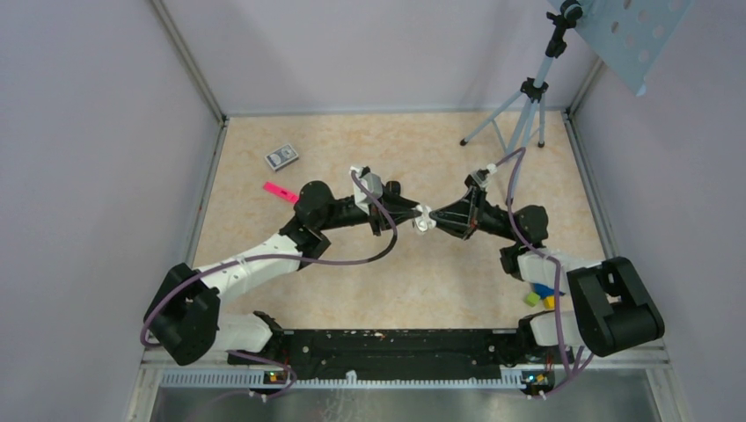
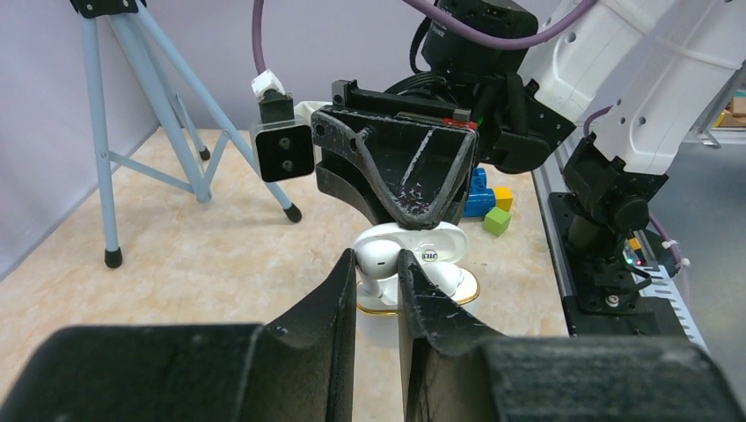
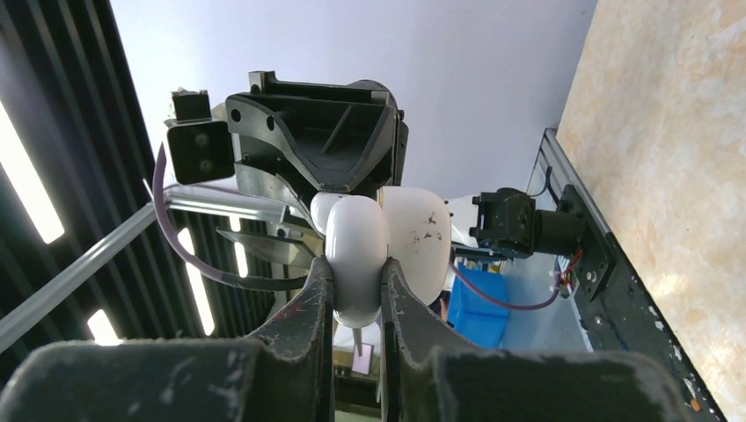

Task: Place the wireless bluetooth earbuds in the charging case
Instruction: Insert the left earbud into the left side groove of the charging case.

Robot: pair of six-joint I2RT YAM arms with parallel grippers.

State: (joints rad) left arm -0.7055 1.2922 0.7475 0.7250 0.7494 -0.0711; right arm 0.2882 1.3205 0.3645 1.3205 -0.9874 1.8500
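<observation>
Earbud: I see one small white rounded piece with a short stem (image 2: 380, 269) at the open mouth of the case, mid-table. I read it as a white earbud, though it is too small for me to be sure. I cannot find any others.
Table: pale marbled top (image 1: 422, 290); my two arms reach in from the near edge and meet over its middle.
Blocks: a few coloured toy blocks (image 1: 537, 297) lie at the near right, just beside the right arm's base and well apart from the case.
Left gripper: it (image 2: 376, 257) comes in from the left, its jaws drawn almost together. They pinch that white piece, which fills the narrow gap between the fingers.
Charging case: white shell with a gold rim (image 2: 433, 253), hinged open and caught between the two grippers. One half shows a small dark logo toward my left wrist camera. The case does not touch the table.
Right gripper: it (image 3: 354, 264) comes in from the right, facing the left one tip to tip. Its fingers are clamped tight on one rounded half of the case, and the other half bulges just beside them.
Pink strip: a flat pink strip (image 1: 280, 191) lies left of the left arm's elbow.
Grey box: a small flat box (image 1: 281, 157) sits farther back on the left, near the strip but not touching it.
Tripod: a light blue tripod (image 1: 526, 110) stands in the far right corner.
</observation>
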